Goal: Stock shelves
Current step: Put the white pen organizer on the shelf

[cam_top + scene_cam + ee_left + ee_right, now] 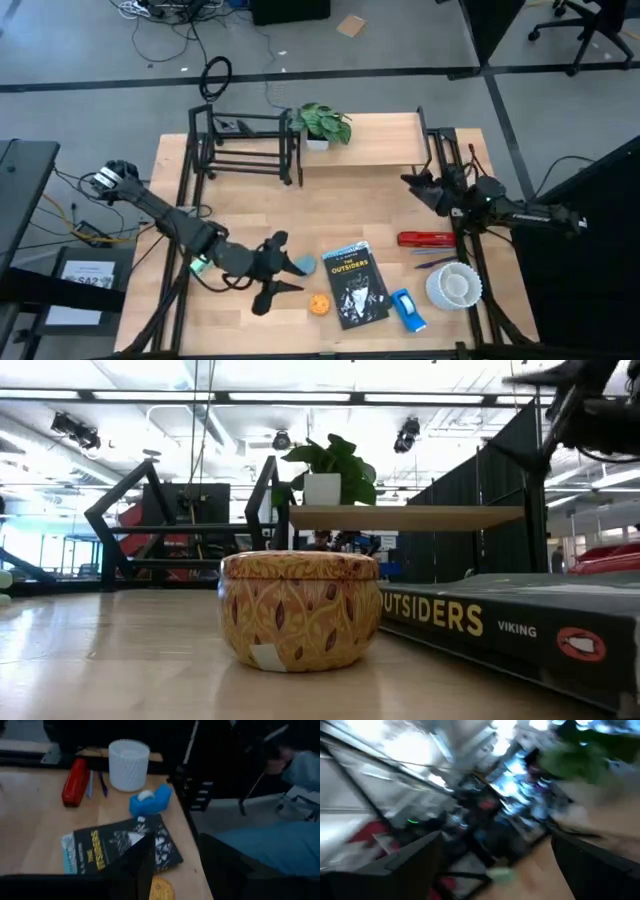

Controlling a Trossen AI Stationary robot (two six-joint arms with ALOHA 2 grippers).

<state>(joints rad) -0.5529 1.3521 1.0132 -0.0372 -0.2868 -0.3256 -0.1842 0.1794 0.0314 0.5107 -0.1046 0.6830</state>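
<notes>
- Your left gripper (272, 272) sits low over the front of the table (240, 220), fingers spread apart and holding nothing.
- The tin (319, 304) lies just beside that gripper, toward the right arm's side and a little nearer the front edge; the book (355, 284) lies just past the tin on the same side.
- The book's long axis runs roughly front to back, slightly tilted. In the left wrist view it shows ahead of the fingers (135, 865), with the tin's edge close under them.
- A light blue thing is touching or nearly touching the left gripper; you can't tell what it is.
- Your right gripper (420, 187) hangs near the plank shelf's (380, 150) right end, well apart from the front goods. Its fingers look apart and empty.
- The left arm is clearly nearer the tin and book, but I'd judge the next pick is the right arm's job.
- The shelves stand at the back: the rod rack (245, 145) on the left, the plank shelf beside it, carrying one plant (322, 124).
- Count: one tin, one book, one tape dispenser (405, 309), one white cup (455, 285), one red stapler (427, 239), a couple of pens (436, 262).
</notes>
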